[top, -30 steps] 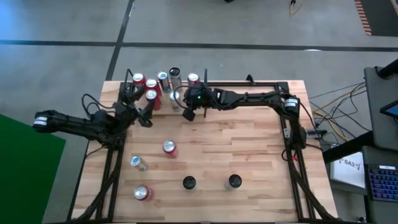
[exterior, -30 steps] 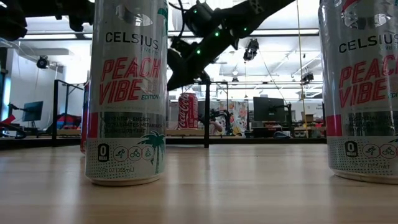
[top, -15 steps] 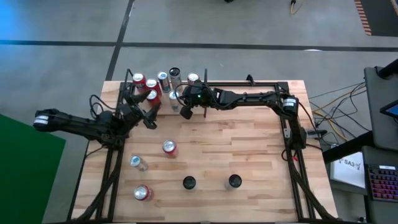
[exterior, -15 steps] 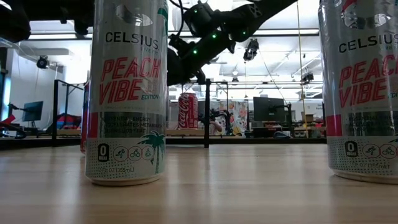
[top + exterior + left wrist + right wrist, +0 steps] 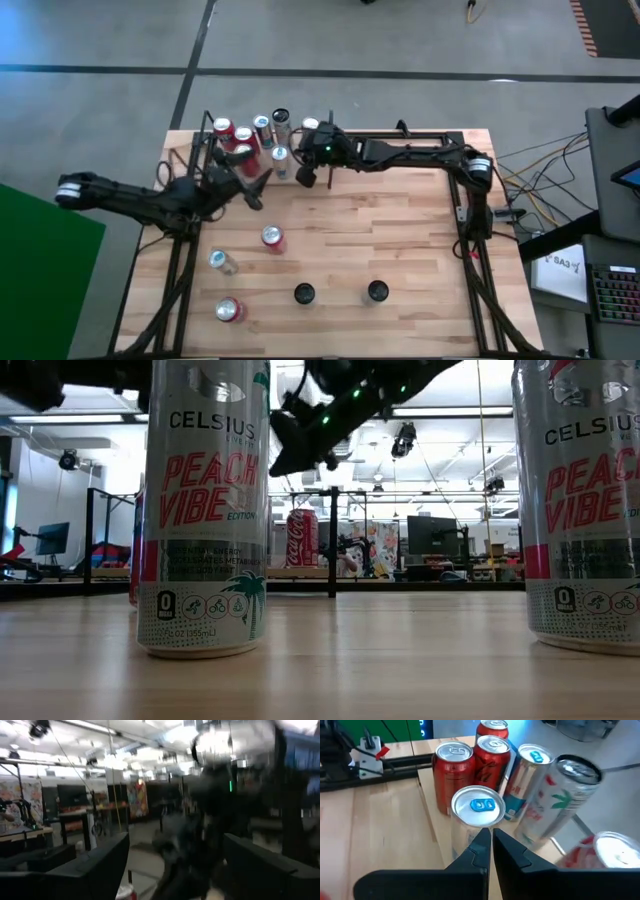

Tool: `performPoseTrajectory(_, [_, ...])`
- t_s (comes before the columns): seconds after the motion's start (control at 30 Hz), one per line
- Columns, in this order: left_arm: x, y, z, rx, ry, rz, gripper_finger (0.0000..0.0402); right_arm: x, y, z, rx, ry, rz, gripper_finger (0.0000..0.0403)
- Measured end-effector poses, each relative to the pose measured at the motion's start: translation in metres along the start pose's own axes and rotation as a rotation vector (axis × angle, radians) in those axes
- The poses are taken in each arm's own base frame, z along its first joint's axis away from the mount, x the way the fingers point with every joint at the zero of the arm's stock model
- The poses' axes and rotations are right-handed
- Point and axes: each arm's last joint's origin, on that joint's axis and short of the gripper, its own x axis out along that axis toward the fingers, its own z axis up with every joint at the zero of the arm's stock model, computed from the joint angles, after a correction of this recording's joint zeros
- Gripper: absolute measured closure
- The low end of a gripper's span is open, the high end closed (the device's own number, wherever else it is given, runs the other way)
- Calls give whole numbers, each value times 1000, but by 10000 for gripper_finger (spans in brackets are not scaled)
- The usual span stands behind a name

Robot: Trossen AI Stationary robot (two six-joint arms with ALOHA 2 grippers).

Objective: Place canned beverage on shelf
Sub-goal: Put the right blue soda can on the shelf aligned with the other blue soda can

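Left gripper (image 5: 255, 190), fingers apart and empty, is hanging near the table's left. The upright red can (image 5: 272, 237) is standing just nearer. Right gripper (image 5: 305, 177) is pinched together, empty, over the shelf (image 5: 400, 133) cans.

Overhead, tabletop-level, two wrist views

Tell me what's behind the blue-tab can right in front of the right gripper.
Behind the blue-tab can stand three red cans, a taller pale can beside them. The can's lower body is hidden by the shut right gripper.
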Motion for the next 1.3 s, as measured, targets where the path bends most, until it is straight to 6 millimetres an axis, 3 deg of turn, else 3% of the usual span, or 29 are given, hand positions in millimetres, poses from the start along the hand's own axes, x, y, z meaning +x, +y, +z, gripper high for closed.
performPoseTrajectory(0.37, [26,-9,18,278,292,-14,179,-70,-11,31,-71,30,5,394])
performPoseTrajectory(0.57, [38,3,20,395,497,-7,276,-91,-12,34,-87,43,15,394])
performPoseTrajectory(0.77, [54,19,14,396,597,-107,388,-97,-10,30,-88,50,21,394])
performPoseTrajectory(1.03, [82,48,-12,393,761,-206,400,-99,-8,23,-98,103,31,394])
performPoseTrajectory(1.3, [97,60,-30,448,841,-186,401,-100,-8,21,-100,120,32,394])
